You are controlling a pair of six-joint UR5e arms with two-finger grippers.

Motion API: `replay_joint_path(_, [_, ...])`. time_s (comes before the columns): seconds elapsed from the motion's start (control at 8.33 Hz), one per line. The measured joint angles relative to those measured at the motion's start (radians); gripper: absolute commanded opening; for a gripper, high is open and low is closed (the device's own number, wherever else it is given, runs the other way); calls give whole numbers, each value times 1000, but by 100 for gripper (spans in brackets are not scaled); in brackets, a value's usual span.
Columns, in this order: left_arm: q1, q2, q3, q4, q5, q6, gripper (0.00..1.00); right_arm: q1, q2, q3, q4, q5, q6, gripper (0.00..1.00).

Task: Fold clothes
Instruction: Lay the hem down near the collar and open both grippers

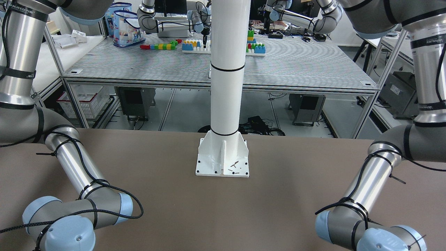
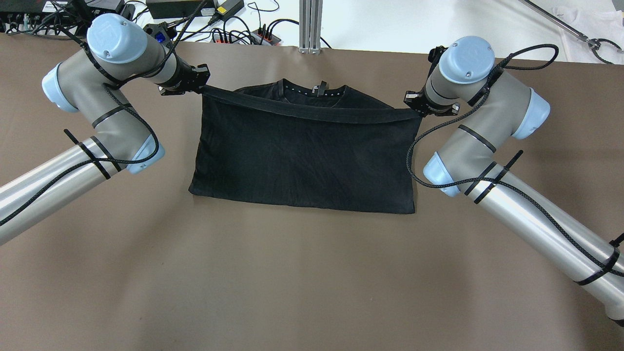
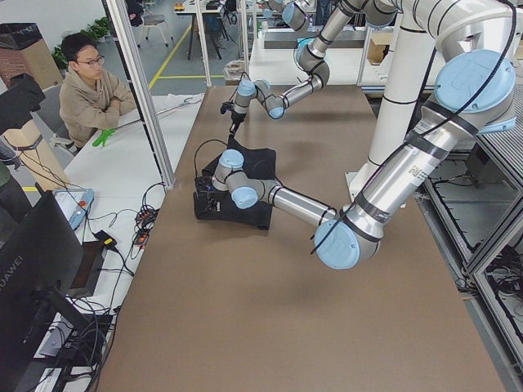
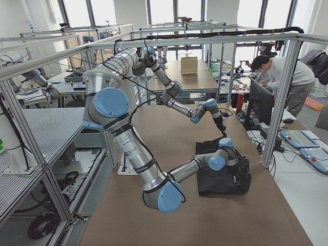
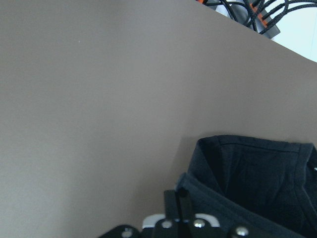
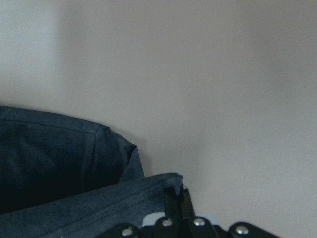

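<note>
1. Where the overhead view shows the brown tabletop (image 2: 292, 282), the plain black soft fabric garment (image 2: 302, 156) lies in the upper middle of the frame. It is doubled over on itself, with a straight folded edge toward the bottom of the frame.
2. The hem of its upper layer runs as a taut band across the frame from left to right. The collar shows just above that band at the upper centre.
3. The left fingers (image 2: 202, 87), at the upper left of the overhead view, are pinched narrow on the hem's left corner. At the bottom edge of the left wrist view they are pressed together with the fabric edge between them.
4. The right fingers (image 2: 412, 108), at the upper right, are pinched in the same way on the hem's right corner. The right wrist view shows the dark hem ending at their tips.
5. The gripped hem fills only the lower right of the left wrist view and the lower left of the right wrist view, and a second layer of the fabric rests on the tabletop beyond it.
</note>
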Motion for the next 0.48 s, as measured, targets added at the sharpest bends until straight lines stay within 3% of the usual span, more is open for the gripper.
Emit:
replay_joint_path(0.24, [0,-46,97,-50,5,1,17,-3,5,-18,13,-2,3,18])
replay_joint_path(0.48, [-1,-60,142,-81,8,1,48,-3,22,-40,17,-1,10,58])
